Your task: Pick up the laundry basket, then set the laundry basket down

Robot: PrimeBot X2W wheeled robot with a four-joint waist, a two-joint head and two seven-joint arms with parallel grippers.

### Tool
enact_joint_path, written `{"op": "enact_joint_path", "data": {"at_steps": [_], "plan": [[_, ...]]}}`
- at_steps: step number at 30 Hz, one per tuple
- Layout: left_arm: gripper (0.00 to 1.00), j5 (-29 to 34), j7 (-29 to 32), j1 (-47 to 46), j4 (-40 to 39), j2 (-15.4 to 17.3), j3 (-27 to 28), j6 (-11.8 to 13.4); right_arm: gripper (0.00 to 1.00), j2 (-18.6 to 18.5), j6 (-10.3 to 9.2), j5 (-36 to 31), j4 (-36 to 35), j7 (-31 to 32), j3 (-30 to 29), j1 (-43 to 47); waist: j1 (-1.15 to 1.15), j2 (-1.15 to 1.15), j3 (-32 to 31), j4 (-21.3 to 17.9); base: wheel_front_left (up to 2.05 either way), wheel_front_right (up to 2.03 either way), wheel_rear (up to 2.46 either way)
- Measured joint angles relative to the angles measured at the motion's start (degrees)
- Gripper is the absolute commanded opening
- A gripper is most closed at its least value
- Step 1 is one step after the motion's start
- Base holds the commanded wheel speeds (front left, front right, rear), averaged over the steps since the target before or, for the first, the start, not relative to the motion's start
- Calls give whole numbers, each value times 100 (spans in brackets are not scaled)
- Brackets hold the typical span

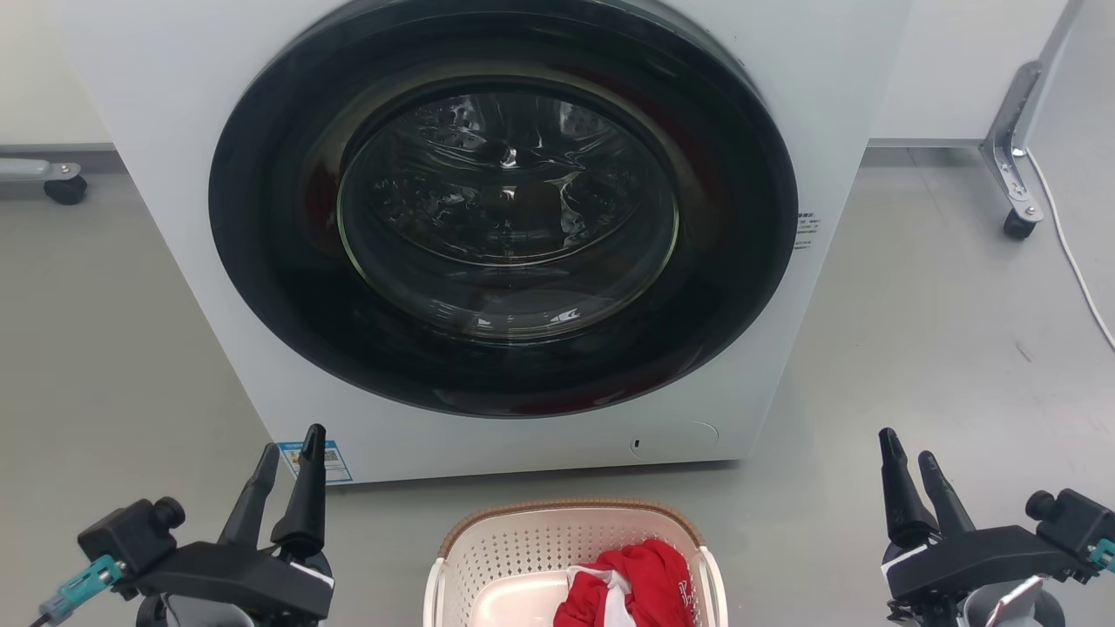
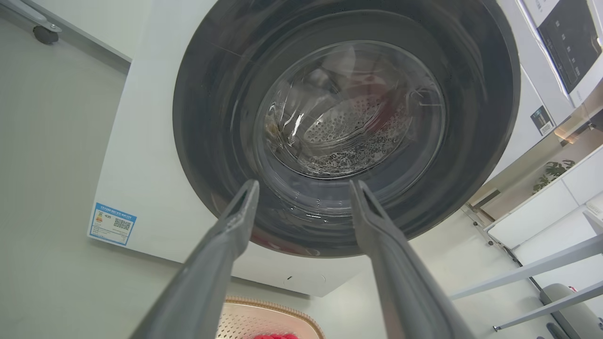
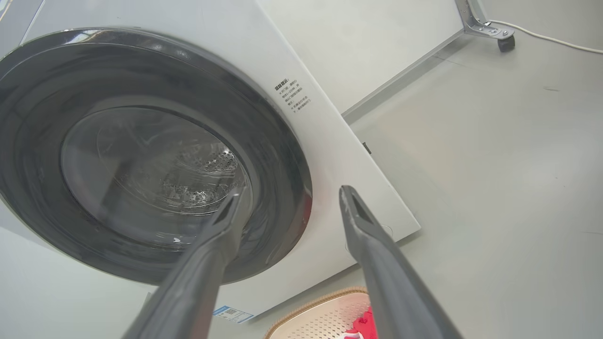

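Observation:
The laundry basket (image 1: 523, 544), cream-white with perforated walls and a brown woven rim, stands on the floor at the bottom centre of the head view, in front of the washing machine. A red and white garment (image 1: 631, 583) lies inside it. Its rim also shows in the left wrist view (image 2: 278, 310) and the right wrist view (image 3: 320, 301). My left gripper (image 1: 292, 448) is open, left of the basket and apart from it. My right gripper (image 1: 906, 453) is open, right of the basket, holding nothing.
A white front-loading washing machine (image 1: 174, 174) with a dark round door, shut, stands just behind the basket. Grey floor spreads to both sides. A wheeled metal leg (image 1: 1010, 165) and a white cable (image 1: 1071, 252) are at the far right; another caster (image 1: 65, 187) at far left.

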Motion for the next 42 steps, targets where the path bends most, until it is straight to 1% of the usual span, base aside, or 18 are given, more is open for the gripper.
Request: {"op": "enact_joint_path", "data": {"at_steps": [3, 5, 9, 11, 14, 16, 24, 27, 28, 39, 42], "plan": [[100, 326, -60, -24, -5, 56, -112, 97, 100, -62, -90, -363, 0, -68, 123, -19, 0, 0, -1, 3, 0, 0, 0], [100, 553, -102, -25, -7, 80, -180, 147, 100, -88, -101, -592, 2, -104, 200, -36, 0, 0, -2, 5, 0, 0, 0], [100, 958, -202, -25, -4, 140, -323, 256, 100, -137, -191, -1000, 5, -194, 347, -87, 0, 0, -5, 10, 0, 0, 0], [100, 1210, -252, -25, 2, 174, -404, 357, 100, -165, -242, -1292, 21, -252, 456, -92, 0, 0, -8, 13, 0, 0, 0], [100, 1423, -322, -25, 13, 189, -493, 445, 100, -186, -291, -1548, 37, -314, 557, -92, 0, 0, -11, 16, 0, 0, 0], [100, 1613, -367, -25, 23, 193, -549, 453, 100, -205, -299, -1724, 47, -356, 610, -92, 0, 0, -14, 19, 0, 0, 0], [100, 2119, -525, -25, 136, 230, -740, 601, 100, -258, -441, -2358, 96, -534, 799, -93, 0, 0, -24, 30, 0, 0, 0], [100, 2347, -604, -25, 183, 234, -816, 645, 100, -269, -452, -2513, 137, -605, 838, -92, 0, 0, -27, 37, 0, 0, 0], [100, 2388, -609, -25, 199, 235, -835, 650, 100, -269, -492, -2581, 147, -623, 849, -92, 0, 0, -29, 39, 0, 0, 0], [100, 3032, -812, -25, 389, 282, -1067, 788, 100, -272, -647, -3237, 264, -856, 1010, -83, 0, 0, -42, 58, 0, 0, 0], [100, 3116, -857, -25, 432, 282, -1101, 808, 100, -272, -694, -3444, 289, -911, 1049, -81, 0, 0, -44, 62, 0, 0, 0]]}}
